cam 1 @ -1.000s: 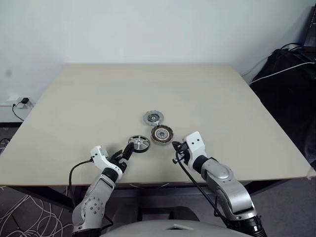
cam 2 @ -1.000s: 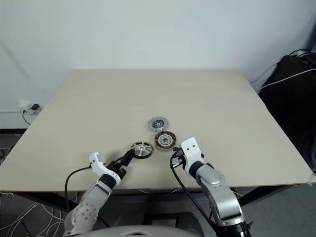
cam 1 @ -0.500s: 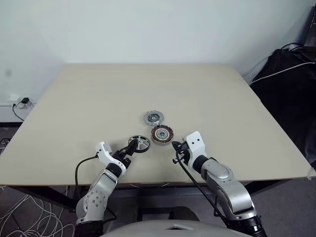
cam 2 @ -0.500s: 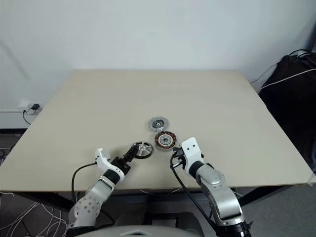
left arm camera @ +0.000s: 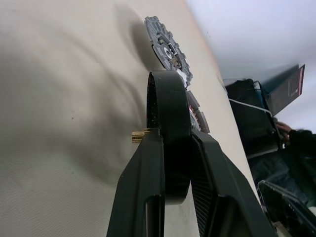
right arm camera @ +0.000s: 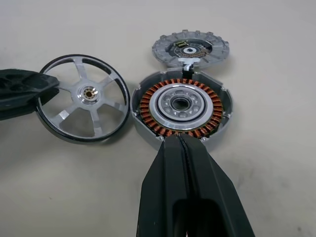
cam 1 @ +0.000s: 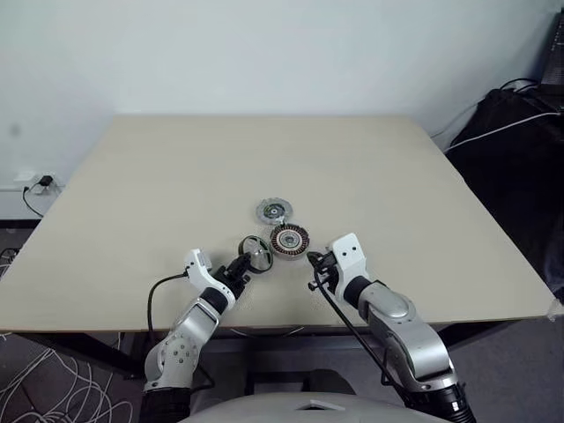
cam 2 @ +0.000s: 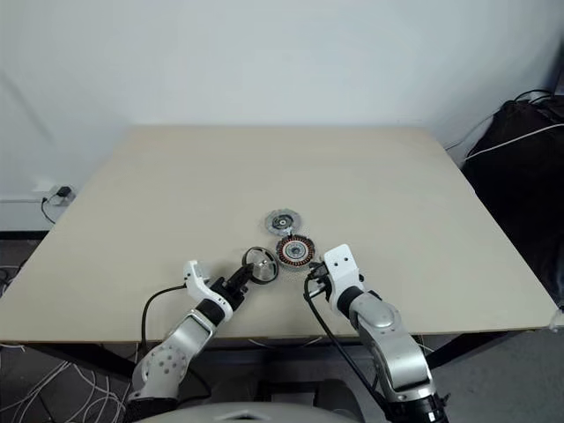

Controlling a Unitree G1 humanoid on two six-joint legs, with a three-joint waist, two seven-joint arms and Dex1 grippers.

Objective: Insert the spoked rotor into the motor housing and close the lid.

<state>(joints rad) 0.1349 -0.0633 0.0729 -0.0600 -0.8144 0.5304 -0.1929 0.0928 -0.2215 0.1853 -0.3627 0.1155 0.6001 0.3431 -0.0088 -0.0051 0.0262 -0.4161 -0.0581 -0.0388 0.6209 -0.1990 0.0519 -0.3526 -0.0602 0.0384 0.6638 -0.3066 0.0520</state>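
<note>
The spoked rotor (cam 1: 256, 250), black-rimmed with silver spokes, stands tipped up on its edge just left of the motor housing (cam 1: 289, 238). My left gripper (cam 1: 246, 263) is shut on the rotor's rim (left arm camera: 167, 106), one finger (left arm camera: 143, 187) on each side. The housing (right arm camera: 181, 106) lies flat, its copper windings facing up. The grey lid (right arm camera: 190, 47) lies flat just behind the housing and touches it. My right gripper (right arm camera: 183, 140) is shut and empty, close in front of the housing and pointing at it.
The parts sit near the front middle of a wide beige table (cam 1: 397, 176). A black bag (cam 1: 520, 132) with cables lies on the floor past the table's right edge. A wall socket and cords (cam 1: 35, 182) are at the left.
My left gripper moved right to the rotor and closed on its rim. The rotor, flat before, now stands tipped up and nearer the housing. The right arm stayed still.
</note>
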